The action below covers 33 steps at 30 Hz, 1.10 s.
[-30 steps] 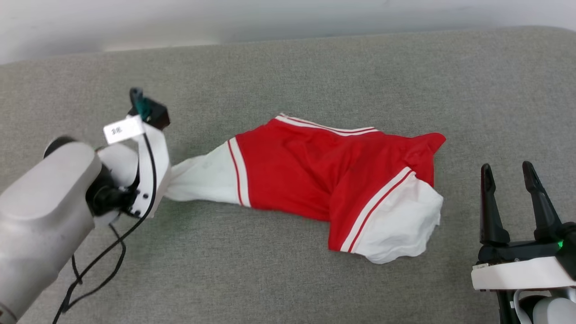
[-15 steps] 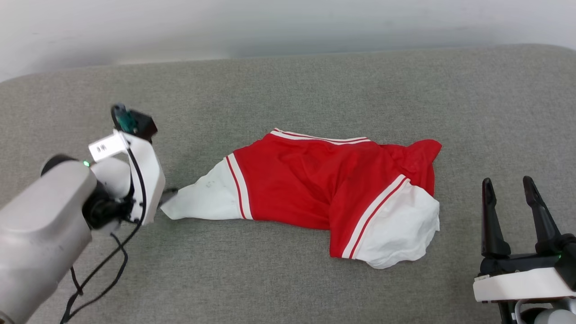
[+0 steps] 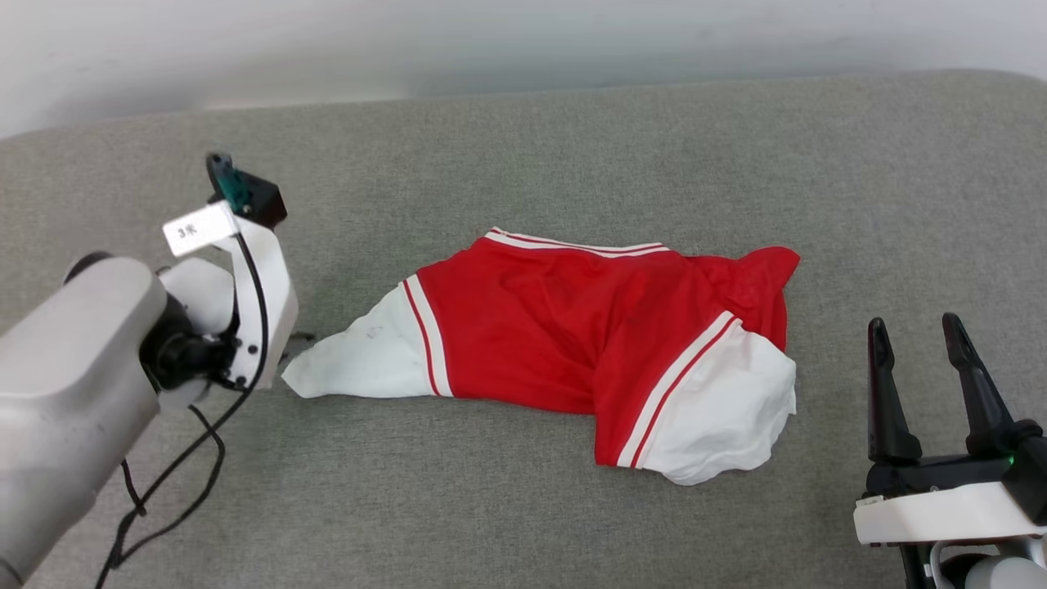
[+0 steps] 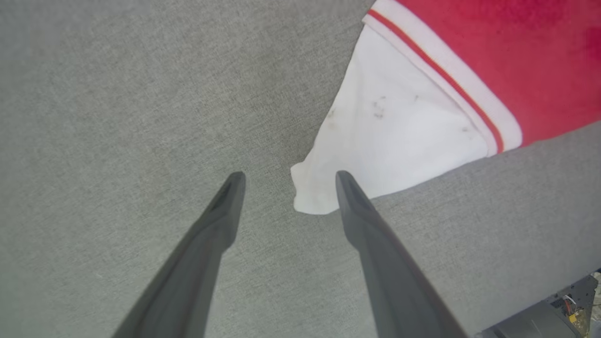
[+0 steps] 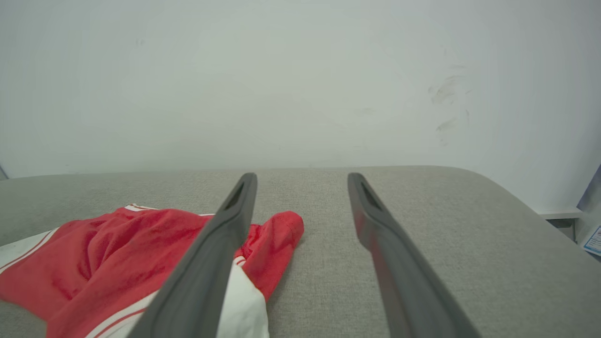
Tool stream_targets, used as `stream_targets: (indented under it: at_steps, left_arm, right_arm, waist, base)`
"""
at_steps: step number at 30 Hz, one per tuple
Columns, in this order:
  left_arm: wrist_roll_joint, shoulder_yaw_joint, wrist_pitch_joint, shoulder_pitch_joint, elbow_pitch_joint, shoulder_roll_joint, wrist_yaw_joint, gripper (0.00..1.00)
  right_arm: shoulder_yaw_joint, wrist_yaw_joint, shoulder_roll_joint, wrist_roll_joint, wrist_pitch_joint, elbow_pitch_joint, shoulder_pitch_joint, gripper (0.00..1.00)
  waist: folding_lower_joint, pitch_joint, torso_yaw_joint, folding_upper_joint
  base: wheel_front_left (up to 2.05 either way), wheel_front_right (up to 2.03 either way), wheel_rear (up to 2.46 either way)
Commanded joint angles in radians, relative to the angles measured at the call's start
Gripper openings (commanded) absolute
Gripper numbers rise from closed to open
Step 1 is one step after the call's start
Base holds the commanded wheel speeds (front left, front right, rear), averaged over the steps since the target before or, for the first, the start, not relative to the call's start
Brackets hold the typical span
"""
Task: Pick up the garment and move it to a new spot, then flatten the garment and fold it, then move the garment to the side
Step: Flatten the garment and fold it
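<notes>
The garment [image 3: 572, 327], a red jersey with white sleeves and striped trim, lies crumpled on the grey padded surface [image 3: 523, 164]; no number shows on it. Its left white sleeve [image 3: 360, 368] stretches out to a point. In the left wrist view my left gripper [image 4: 286, 176] is open well above the surface, and the sleeve's corner [image 4: 312, 195] lies flat between the fingertips, next to the right-hand one. My left wrist [image 3: 253, 311] stands just left of that sleeve. At the lower right, apart from the garment [image 5: 117, 253], my right gripper [image 3: 914, 323] [image 5: 303, 176] is open and empty.
A pale wall [image 3: 491, 41] runs along the far edge of the surface. The surface's far right corner [image 5: 493, 188] is rounded. A black cable [image 3: 188, 458] hangs below my left forearm. Bare grey surface lies in front of, behind and to both sides of the garment.
My left gripper has opened and let go of the white sleeve, which has dropped flat onto the surface. The left wrist has drawn back a little to the left. The right gripper holds still.
</notes>
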Motion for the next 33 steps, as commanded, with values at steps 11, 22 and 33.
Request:
stream_targets:
  at_steps: [11, 22, 33]
  left_arm:
    - [-0.023, -0.05, -0.033, 0.142, 0.119, -0.072, -0.002, 0.0]
    - [0.01, -0.019, -0.234, 0.11, 0.044, -0.013, -0.019, 0.0]
    - [0.039, -0.027, -0.302, 0.144, -0.044, 0.012, -0.002, 0.0]
  right_arm:
    - [0.003, 0.0, 0.002, -0.015, -0.002, -0.004, -0.047, 1.0]
    - [0.041, 0.0, -0.068, -0.115, -0.002, -0.04, -0.1, 1.0]
    - [0.306, 0.0, -0.404, 0.04, 0.157, 0.106, -0.245, 1.0]
  waist:
    - [0.0, 0.034, -0.031, 0.0]
    - [0.0, -0.029, -0.007, 0.0]
    - [0.0, -0.065, 0.013, 0.0]
  base:
    - [0.0, 0.0, 0.0]
    - [0.0, 0.0, 0.0]
    - [0.0, 0.0, 0.0]
